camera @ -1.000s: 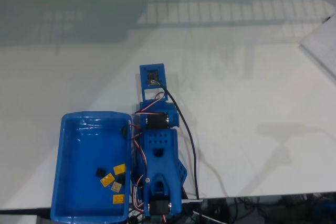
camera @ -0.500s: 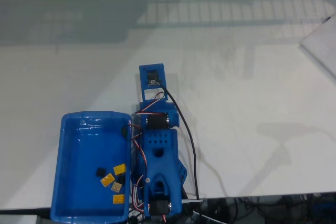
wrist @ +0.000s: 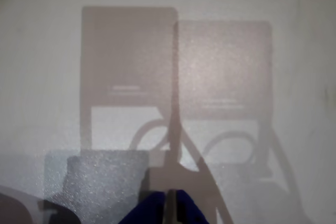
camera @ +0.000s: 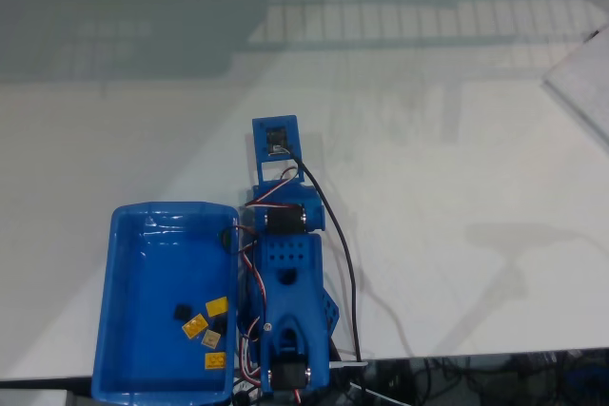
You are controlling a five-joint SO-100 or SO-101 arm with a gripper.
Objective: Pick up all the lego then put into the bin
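The blue bin (camera: 107, 301) stands at the table's front left in the fixed view. Several lego bricks lie on its floor near its right wall, among them yellow ones (camera: 217, 306) (camera: 194, 327) (camera: 216, 360) and a black one (camera: 179, 312). The blue arm (camera: 288, 278) is folded back just right of the bin, with its camera mount (camera: 276, 139) pointing away from the front edge. In the wrist view the gripper (wrist: 169, 209) enters from the bottom edge, its two blue fingertips pressed together over bare white table with nothing between them.
A black cable (camera: 341, 244) runs along the arm's right side to the front edge, where more wires (camera: 428, 379) hang. A pale sheet (camera: 582, 83) lies at the table's right edge. The white tabletop (camera: 428, 159) stretches ahead of the arm.
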